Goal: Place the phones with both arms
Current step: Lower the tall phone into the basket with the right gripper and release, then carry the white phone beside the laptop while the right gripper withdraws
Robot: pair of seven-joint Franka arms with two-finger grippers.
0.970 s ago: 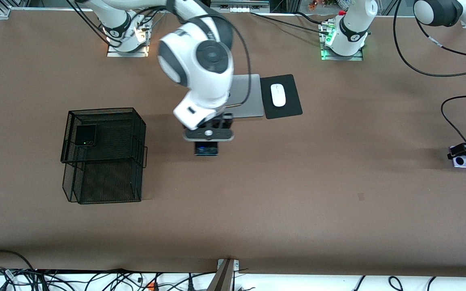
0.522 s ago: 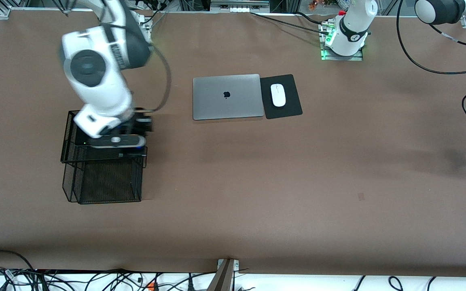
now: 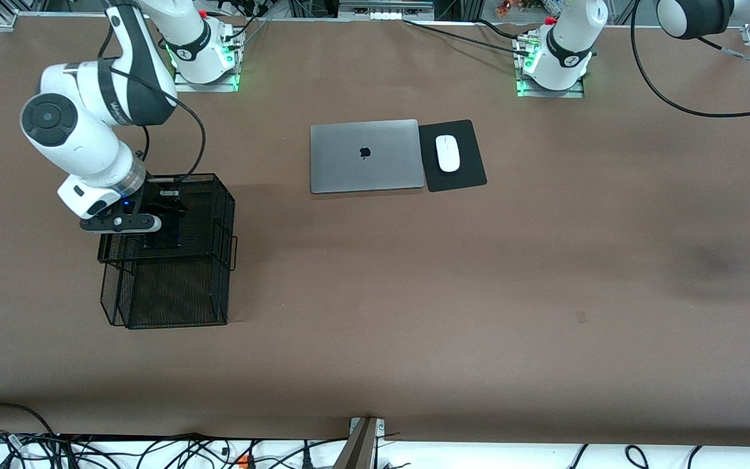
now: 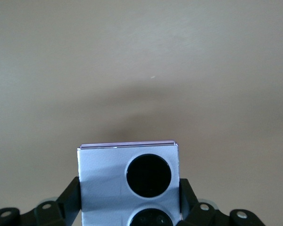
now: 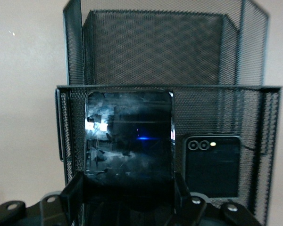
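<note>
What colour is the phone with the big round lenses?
Lilac-white phone, black lenses; clearest in the left wrist view.

An apple-shaped logo is borne in dark at the middle of the closed lid of the grey laptop (image 3: 366,156). Lettering is printed on the dark band of the right arm (image 3: 116,98) and on the collars at both arm bases, but none of it can be read. No other text, number or sign can be made out.

Even overhead light, soft shadows, sharp.
</note>
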